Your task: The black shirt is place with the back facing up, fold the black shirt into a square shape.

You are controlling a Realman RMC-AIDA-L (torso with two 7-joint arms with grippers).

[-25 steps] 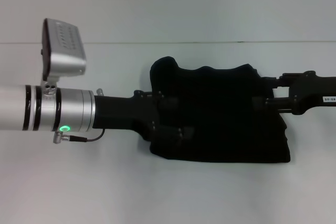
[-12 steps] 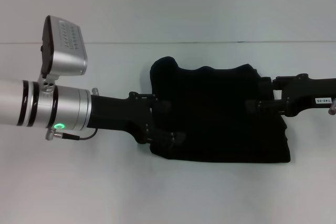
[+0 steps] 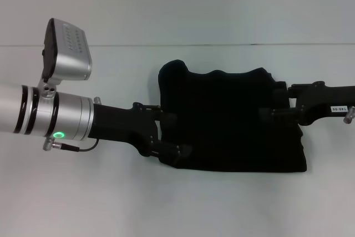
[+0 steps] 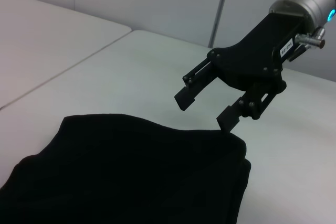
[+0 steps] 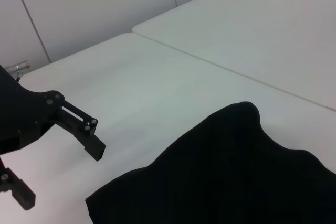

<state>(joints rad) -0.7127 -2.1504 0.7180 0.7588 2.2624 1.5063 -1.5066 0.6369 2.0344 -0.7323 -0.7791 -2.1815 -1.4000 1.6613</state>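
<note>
The black shirt (image 3: 233,123) lies folded in a thick, roughly rectangular bundle at the middle of the white table (image 3: 166,203). My left gripper (image 3: 175,133) is at the bundle's left edge, open, with nothing between its fingers. The right wrist view shows this same left gripper (image 5: 59,174), spread wide and just off the shirt (image 5: 220,171). My right gripper (image 3: 272,101) is at the bundle's right edge. In the left wrist view the right gripper (image 4: 206,109) is open above the shirt (image 4: 131,177), and one of its fingertips (image 4: 228,123) is close to the cloth's corner.
A seam (image 3: 111,45) crosses the table behind the shirt. Bare white tabletop surrounds the bundle on all sides. A grey camera block (image 3: 67,51) sits on the left arm's silver wrist (image 3: 55,117).
The left arm has drawn back slightly outward, to the left, and the right one has barely moved. The shirt bundle has kept its shape and place.
</note>
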